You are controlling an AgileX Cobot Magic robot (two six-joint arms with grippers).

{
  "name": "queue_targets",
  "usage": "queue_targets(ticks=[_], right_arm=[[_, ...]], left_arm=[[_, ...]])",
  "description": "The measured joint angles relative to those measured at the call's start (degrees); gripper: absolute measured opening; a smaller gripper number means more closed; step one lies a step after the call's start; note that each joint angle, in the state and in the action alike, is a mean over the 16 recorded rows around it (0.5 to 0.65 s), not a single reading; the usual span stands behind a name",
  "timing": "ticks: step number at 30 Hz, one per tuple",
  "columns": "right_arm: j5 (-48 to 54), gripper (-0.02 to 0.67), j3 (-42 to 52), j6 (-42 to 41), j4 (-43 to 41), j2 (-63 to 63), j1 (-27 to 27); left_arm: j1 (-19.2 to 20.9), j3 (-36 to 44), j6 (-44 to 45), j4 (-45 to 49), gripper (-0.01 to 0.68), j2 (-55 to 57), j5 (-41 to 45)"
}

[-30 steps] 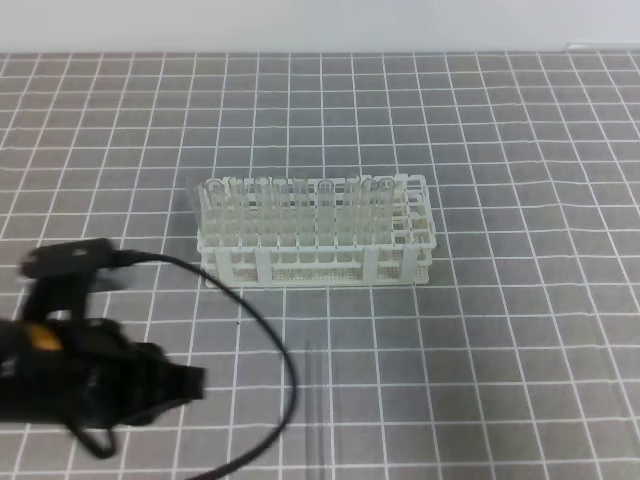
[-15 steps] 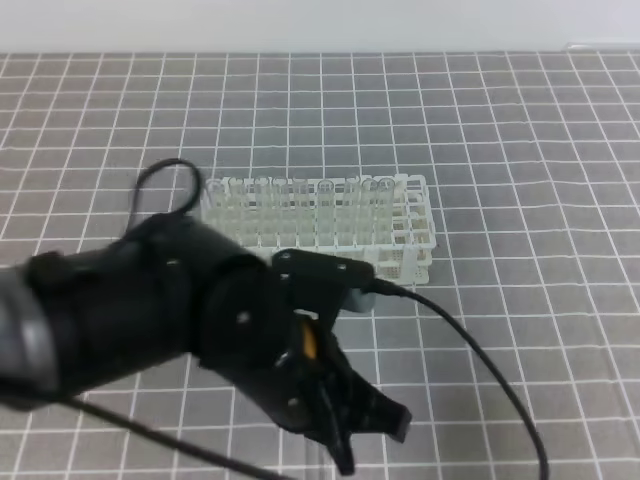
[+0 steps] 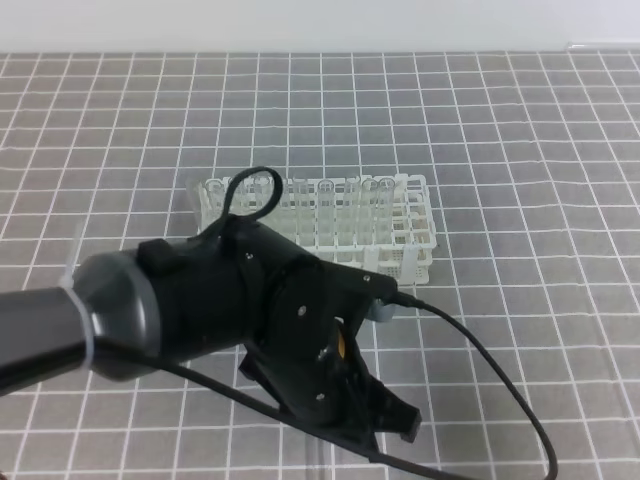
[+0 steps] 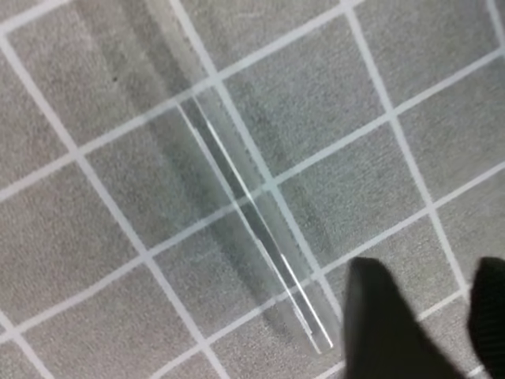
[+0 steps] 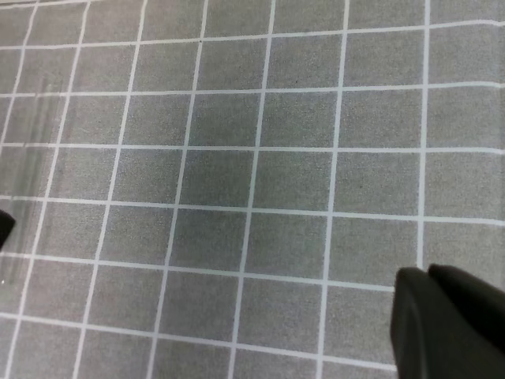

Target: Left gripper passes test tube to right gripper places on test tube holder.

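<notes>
The test tube [image 4: 252, 225] lies flat on the grey grid mat, slanting from upper left to lower right in the left wrist view. My left gripper [image 4: 430, 316] hovers just past its lower end, open, with two dark fingertips [image 4: 379, 324] apart and only mat between them. From the high view the bulky black left arm [image 3: 250, 310] covers the mat in front of the test tube holder [image 3: 415, 235] and hides the tube. My right gripper [image 5: 442, 324] appears only in its wrist view, open and holding nothing.
Several clear tubes stand upright in the white rack. A thin black cable [image 3: 500, 380] loops from the left arm across the mat to the lower right. The pale back wall runs along the far edge of the mat.
The left arm has swung from the lower left corner to the middle front of the mat, and now covers the spot where the tube lay. The rack has not moved.
</notes>
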Motion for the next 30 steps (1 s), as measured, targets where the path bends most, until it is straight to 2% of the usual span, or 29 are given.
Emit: queue_targets(ticks=[8,12,21,30], right_arm=[[0.0,-0.013,0.0,0.0,0.35,0.0,0.0],[0.0,-0.013,0.0,0.0,0.62,0.0,0.0],[0.0,-0.013,0.0,0.0,1.09,0.0,0.0],[0.0,-0.013,0.0,0.0,1.16,0.0,0.0]], left_arm=[[0.0,-0.1,-1.12,0.04,0.422,0.86,2.15],[0.0,-0.09,-2.87,1.14,0.483,1.02,3.49],[0.0,-0.62,-6.46,5.23,0.49,3.45,5.29],[-0.01,-1.42,-7.37,7.54,0.443,6.54,5.46]])
